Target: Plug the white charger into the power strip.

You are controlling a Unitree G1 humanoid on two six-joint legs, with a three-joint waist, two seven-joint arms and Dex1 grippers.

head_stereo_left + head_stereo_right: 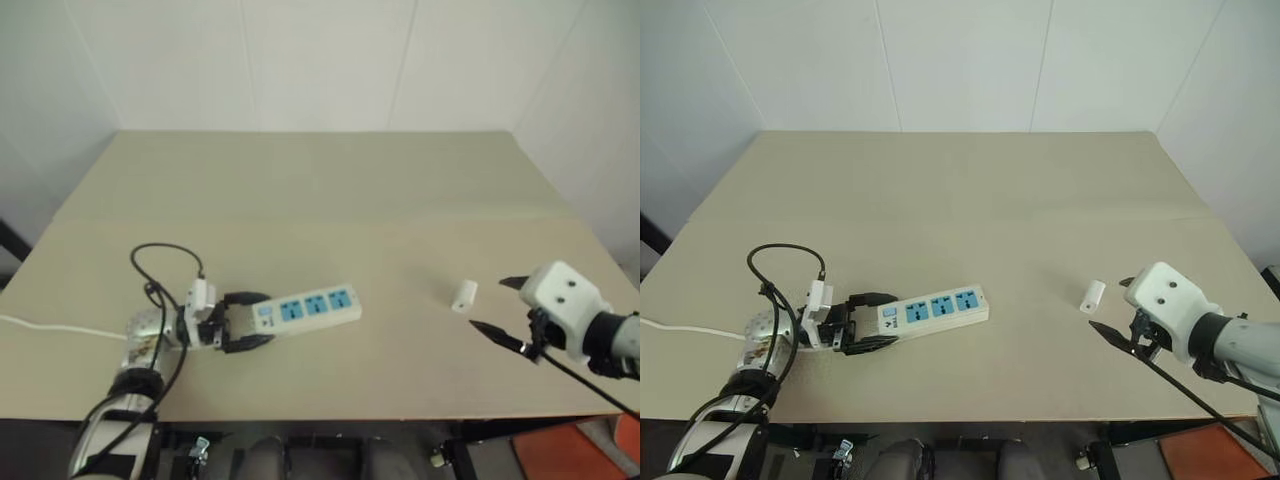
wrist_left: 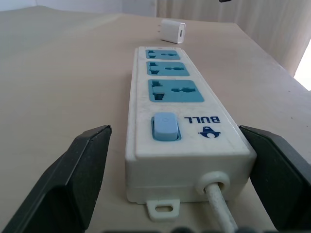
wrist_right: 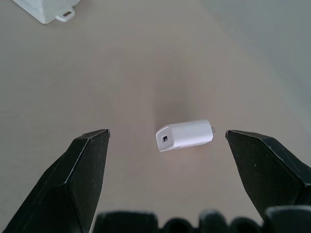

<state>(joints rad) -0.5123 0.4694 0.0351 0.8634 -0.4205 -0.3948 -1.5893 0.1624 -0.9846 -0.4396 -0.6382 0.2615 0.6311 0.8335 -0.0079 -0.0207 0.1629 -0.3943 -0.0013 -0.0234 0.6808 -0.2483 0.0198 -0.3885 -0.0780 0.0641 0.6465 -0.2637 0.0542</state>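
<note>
Two hands spread, left hand (image 1: 243, 322) straddling power strip (image 1: 310, 308); right hand (image 1: 503, 305) near white charger (image 1: 464, 296)

Soft, even overhead light washes the beige table (image 1: 320, 200) and white walls, leaving faint, short shadows. No harsh glare; a bright patch at the left wrist view's edge. Near claw fingers (image 3: 73, 184) loom dark and slightly soft.

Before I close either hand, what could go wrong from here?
1. The left hand brackets only the cord end of the long white plastic power strip; the far end may swing when gripped.
2. The small white rounded charger lies on its side, so the open right hand may grip it with prongs misaligned.
</note>
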